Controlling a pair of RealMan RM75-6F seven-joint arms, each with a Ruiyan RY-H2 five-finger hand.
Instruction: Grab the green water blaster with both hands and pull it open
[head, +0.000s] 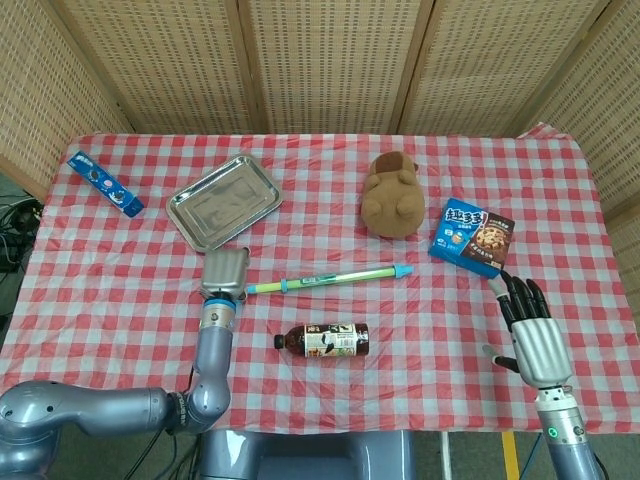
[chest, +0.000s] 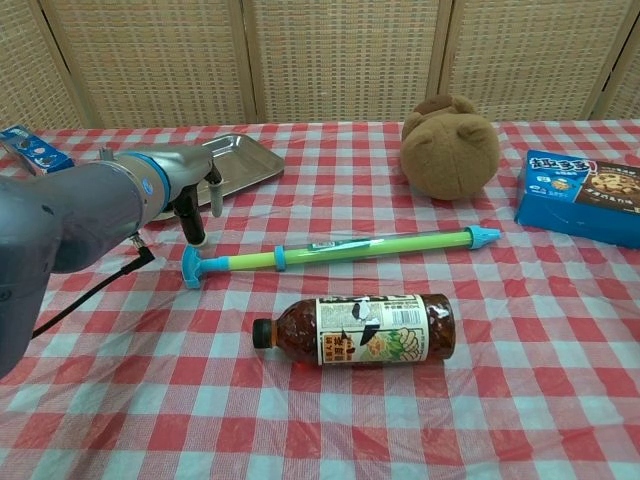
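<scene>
The long green plastic water blaster with a blue T-handle at one end and a blue nozzle at the other lies flat on the table, which is covered in red-and-white check cloth, just behind the brown plastic drink bottle lying on its side. The left robot hand hangs directly over the T-handle end; in the chest view its fingers point down just behind the handle, apart and holding nothing. The right robot hand sits well apart from the blaster at the table's near right edge, fingers spread, empty, close to the blue cardboard cookie box. Step in hand, as judged: the first grasp, on the handle end. To do it well, the left robot hand should come down so the fingers straddle the thin rod just inboard of the T-bar and close round it — not pinch the bar tips, which would let it twist. The barrel is slim and round, so it will likely roll on the wrinkled cloth if nudged sideways; approach from straight above. The right robot hand then needs to reach the thicker green barrel near the nozzle, passing between the bottle and the brown plush toy without knocking either. Pull along the blaster's own axis — any off-axis load may bind the plunger.
</scene>
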